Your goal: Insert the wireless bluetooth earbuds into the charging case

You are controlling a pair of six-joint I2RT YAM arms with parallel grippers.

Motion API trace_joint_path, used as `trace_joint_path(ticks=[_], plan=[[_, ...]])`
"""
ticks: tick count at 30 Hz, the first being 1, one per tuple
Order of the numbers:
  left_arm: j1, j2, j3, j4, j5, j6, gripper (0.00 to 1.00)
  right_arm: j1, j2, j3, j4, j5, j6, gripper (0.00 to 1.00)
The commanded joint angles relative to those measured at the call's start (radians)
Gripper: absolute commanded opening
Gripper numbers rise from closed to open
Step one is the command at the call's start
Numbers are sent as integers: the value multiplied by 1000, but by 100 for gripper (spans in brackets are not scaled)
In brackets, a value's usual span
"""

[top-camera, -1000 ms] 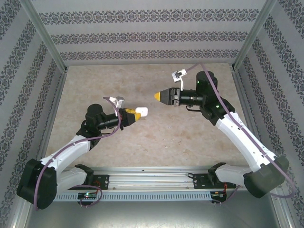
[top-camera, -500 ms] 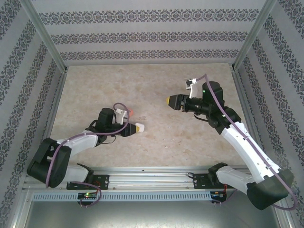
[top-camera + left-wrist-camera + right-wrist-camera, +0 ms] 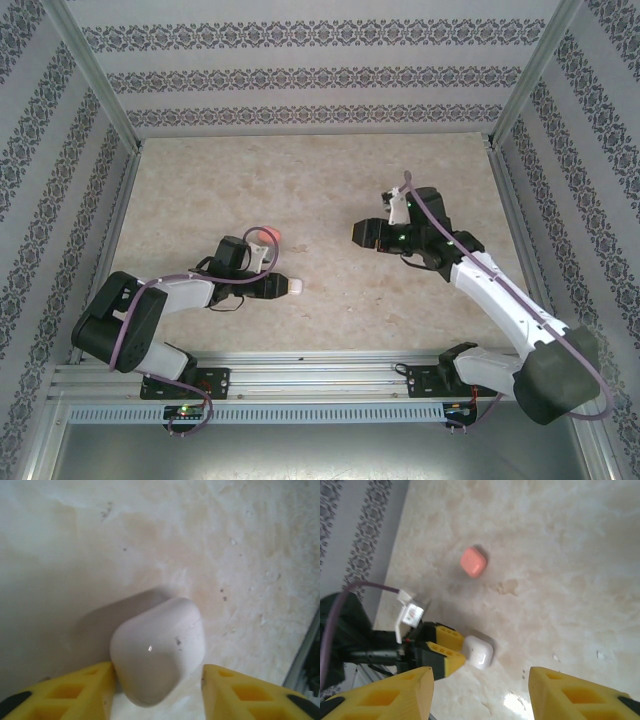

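As it lies, white case (image 3: 157, 650), rounded, glossy

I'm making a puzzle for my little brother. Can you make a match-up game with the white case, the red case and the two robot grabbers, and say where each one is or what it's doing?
Things
1. white case
2. coral-red case
3. left gripper
4. right gripper

States
A. open, holding nothing
B. lying by itself, no fingers around it
C. sitting between two yellow fingers
D. open around a case

Pairs: 1-C, 2-B, 3-D, 4-A
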Motion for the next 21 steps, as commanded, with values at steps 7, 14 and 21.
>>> trace_joint_path(ticks=[7,14,21], plan=[[-8,-102,71,-209,-111,89,68,19,-2,1,-55,124,-37,52],[-3,-239,174,-392,-275,199,85,-12,-126,-1,-138,362,-130,67],[25,-329,288,-421,-467,363,100,-80,-305,-95,-109,781,-219,98]])
